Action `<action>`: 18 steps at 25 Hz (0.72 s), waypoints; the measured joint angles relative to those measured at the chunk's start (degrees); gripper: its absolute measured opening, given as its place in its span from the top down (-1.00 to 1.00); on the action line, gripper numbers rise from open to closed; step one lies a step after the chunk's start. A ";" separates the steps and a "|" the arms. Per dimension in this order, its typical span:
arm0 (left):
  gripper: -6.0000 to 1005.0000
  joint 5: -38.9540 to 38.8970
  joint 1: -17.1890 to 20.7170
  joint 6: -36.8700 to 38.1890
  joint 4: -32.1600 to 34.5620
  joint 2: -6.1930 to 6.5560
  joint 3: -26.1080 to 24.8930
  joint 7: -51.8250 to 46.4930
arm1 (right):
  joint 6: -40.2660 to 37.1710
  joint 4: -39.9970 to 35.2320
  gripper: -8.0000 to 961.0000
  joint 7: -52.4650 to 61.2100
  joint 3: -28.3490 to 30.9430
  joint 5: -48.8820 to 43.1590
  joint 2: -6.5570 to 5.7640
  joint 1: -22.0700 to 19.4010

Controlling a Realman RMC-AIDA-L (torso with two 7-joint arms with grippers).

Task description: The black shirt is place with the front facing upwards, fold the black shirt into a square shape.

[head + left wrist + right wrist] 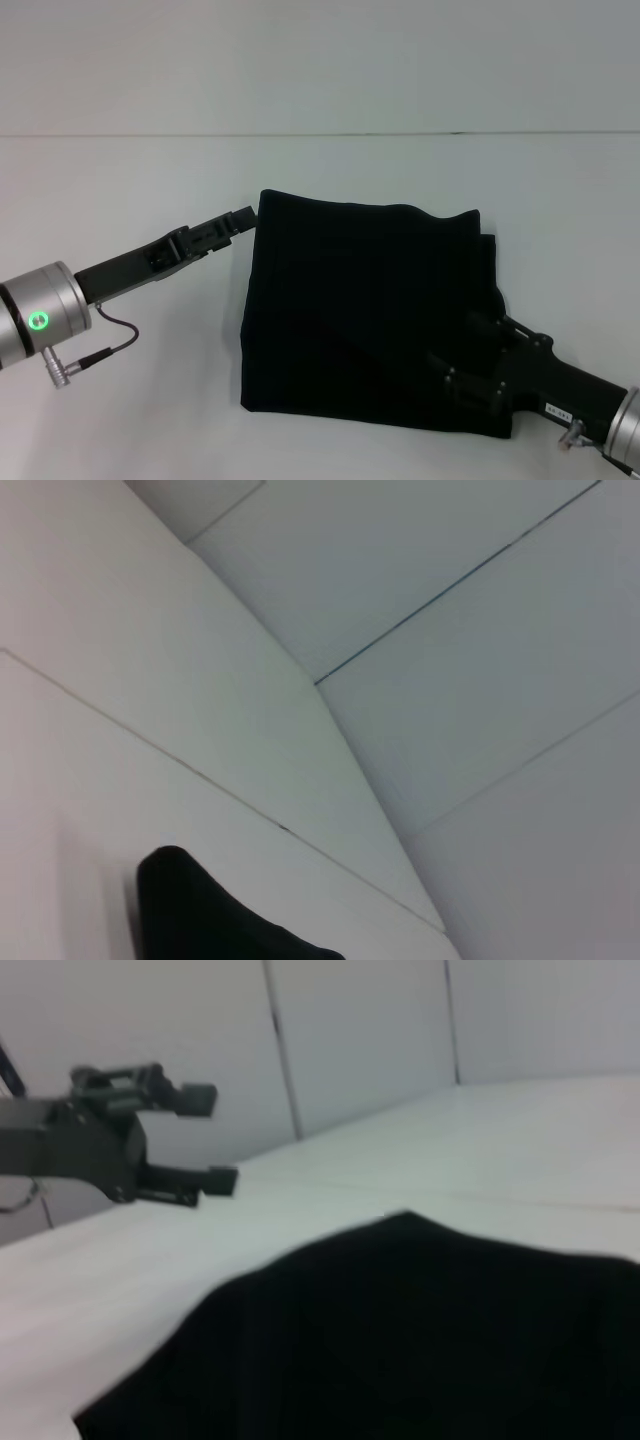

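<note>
The shirt [370, 310] lies on the white bench [130, 190] as a folded, roughly square black block, no print showing on its upper face. Layered edges show along its right side, and its far edge runs slightly wavy.

The left pincer [243, 218] reaches in from the left, its tips just beside the shirt's far left corner. Seen from the right wrist camera, the left pincer [210, 1140] hangs above the bench with its two fingers [197, 1098] apart and nothing between them. The left wrist camera shows only a rounded bit of black cloth [200, 910] against the pale bench and wall.

The right pincer [480, 365] lies over the shirt's near right corner, black on black, its fingers spread, not closed on the cloth. From its own wrist camera the shirt [400, 1340] fills the foreground.
</note>
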 joint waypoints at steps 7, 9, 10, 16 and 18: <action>-0.66 0.00 0.17 -2.40 0.00 0.18 -0.62 -0.67 | 2.59 0.97 -0.89 -0.05 0.22 -0.03 -0.01 -0.24; -0.66 0.05 0.28 -2.44 -0.03 0.28 -1.02 -0.83 | 2.27 0.85 -0.89 -0.04 0.36 -0.01 -0.08 -0.30; -0.66 0.14 0.29 -2.54 -0.05 0.38 -1.18 -1.16 | 1.54 0.71 -0.89 -0.04 0.46 0.08 -0.14 -0.45; -0.65 3.61 -0.37 -4.44 -0.14 1.66 -0.57 -8.22 | -4.72 -1.32 -0.89 -0.14 1.73 0.04 -0.84 -2.75; -0.64 6.49 -1.43 -5.49 0.18 2.48 -0.19 -12.47 | -6.87 -1.79 -0.89 -0.73 1.65 -0.45 -1.30 -3.79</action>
